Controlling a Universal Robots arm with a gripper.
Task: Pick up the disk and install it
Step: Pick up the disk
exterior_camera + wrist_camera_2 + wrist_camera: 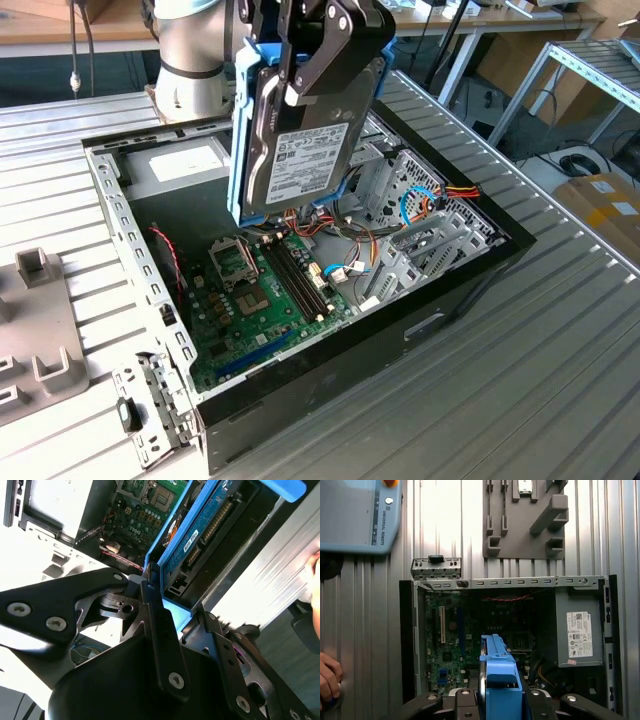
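Ribbed silver metal table [500, 400] fills the workshop foreground, with benches and shelving behind it. The black two-fingered claw [295, 85] is clenched on the disk [300, 155], a flat silver-grey metal hard drive with a white label and a light-blue plastic carrier frame. It holds the drive on edge, hanging clear above the open black desktop computer case [450, 290]. In the exterior view the drive sits toward twelve o'clock of the case's opening, over the green motherboard [250, 300].

Outward, a large grey box with a white label [180, 165] lies at ten o'clock inside the case. A silver metal drive cage with coloured cables [420, 200] is at three o'clock. A grey moulded fixture plate [40, 330] rests on the table at nine o'clock.

I judge the pick-up done; the drive touches nothing in the case, so the installing is not yet done.

The claw's upper part is cut off at the frame edge, its far finger is hidden behind the drive, and the drive's intended slot is hard to make out.
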